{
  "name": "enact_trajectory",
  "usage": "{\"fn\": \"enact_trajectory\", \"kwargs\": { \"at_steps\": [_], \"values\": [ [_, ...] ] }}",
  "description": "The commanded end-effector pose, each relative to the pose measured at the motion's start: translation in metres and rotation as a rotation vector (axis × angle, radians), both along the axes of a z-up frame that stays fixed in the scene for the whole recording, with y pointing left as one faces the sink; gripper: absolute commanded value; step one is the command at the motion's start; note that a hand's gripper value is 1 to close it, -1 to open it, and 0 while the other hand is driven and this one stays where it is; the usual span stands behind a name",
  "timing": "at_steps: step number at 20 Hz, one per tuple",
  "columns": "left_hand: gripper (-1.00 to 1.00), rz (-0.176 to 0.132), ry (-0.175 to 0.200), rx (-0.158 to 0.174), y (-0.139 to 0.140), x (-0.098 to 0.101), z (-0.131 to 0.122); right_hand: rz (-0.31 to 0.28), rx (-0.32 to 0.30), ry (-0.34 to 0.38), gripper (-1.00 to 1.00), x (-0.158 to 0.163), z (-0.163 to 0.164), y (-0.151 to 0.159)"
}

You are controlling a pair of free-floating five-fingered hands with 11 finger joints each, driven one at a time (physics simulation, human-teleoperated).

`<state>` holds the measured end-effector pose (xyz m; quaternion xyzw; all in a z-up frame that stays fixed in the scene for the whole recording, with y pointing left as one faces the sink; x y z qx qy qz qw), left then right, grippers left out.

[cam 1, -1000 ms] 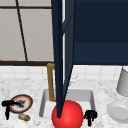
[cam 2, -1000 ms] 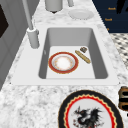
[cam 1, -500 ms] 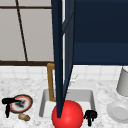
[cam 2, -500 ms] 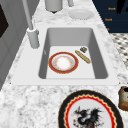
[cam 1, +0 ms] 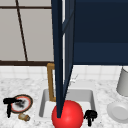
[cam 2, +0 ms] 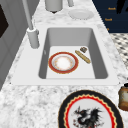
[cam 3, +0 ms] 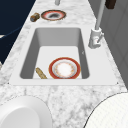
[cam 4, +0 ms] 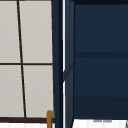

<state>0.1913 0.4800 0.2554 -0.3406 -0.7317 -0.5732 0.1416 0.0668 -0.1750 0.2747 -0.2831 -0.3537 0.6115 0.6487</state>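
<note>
Nearest to us in the front view, a red round shape [cam 1: 67,115] sits at the sink's front edge, with the right hand [cam 1: 90,115] hovering just beside it, over the sink's [cam 1: 43,105] right rim. We cannot tell whether that hand is released or clenched. On the counter to the left, the left hand [cam 1: 10,102] floats at the rim of a dragon-patterned plate [cam 1: 25,103] that lies flat, a small brown jar [cam 1: 24,117] close by; its grasp is likewise unclear. Inside the basin lie a red-rimmed plate [cam 2: 63,62] and a slim tan tool [cam 2: 82,56] – neither is lifted out. Further right stand a white plate [cam 1: 118,112] and a grey canister [cam 1: 123,82]. Above, the dark blue cabinet door [cam 1: 60,50] stands open – no dish is inside that we can see.
</note>
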Motion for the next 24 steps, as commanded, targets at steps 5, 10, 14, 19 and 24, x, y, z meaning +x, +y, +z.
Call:
{"fn": "enact_trajectory", "kwargs": {
  "at_steps": [5, 10, 14, 19, 24],
  "values": [
    [-1.0, 0.041, -0.009, 0.046, -0.034, -0.019, 0.003, 0.0, 0.0, 0.0, 0.0, 0.0, 0.0, 0.0],
    [-1.0, 0.032, -0.008, 0.066, -0.056, -0.033, 0.003, 0.0, 0.0, 0.0, 0.0, 0.0, 0.0, 0.0],
    [-1.0, 0.031, -0.001, 0.07, -0.075, -0.042, 0.002, 0.0, 0.0, 0.0, 0.0, 0.0, 0.0, 0.0],
    [-1.0, 0.073, 0.012, 0.068, -0.09, -0.052, -0.003, 0.0, 0.0, 0.0, 0.0, 0.0, 0.0, 0.0],
    [-1.0, 0.09, 0.014, 0.074, -0.098, -0.064, -0.008, 0.0, 0.0, 0.0, 0.0, 0.0, 0.0, 0.0]
  ]
}}
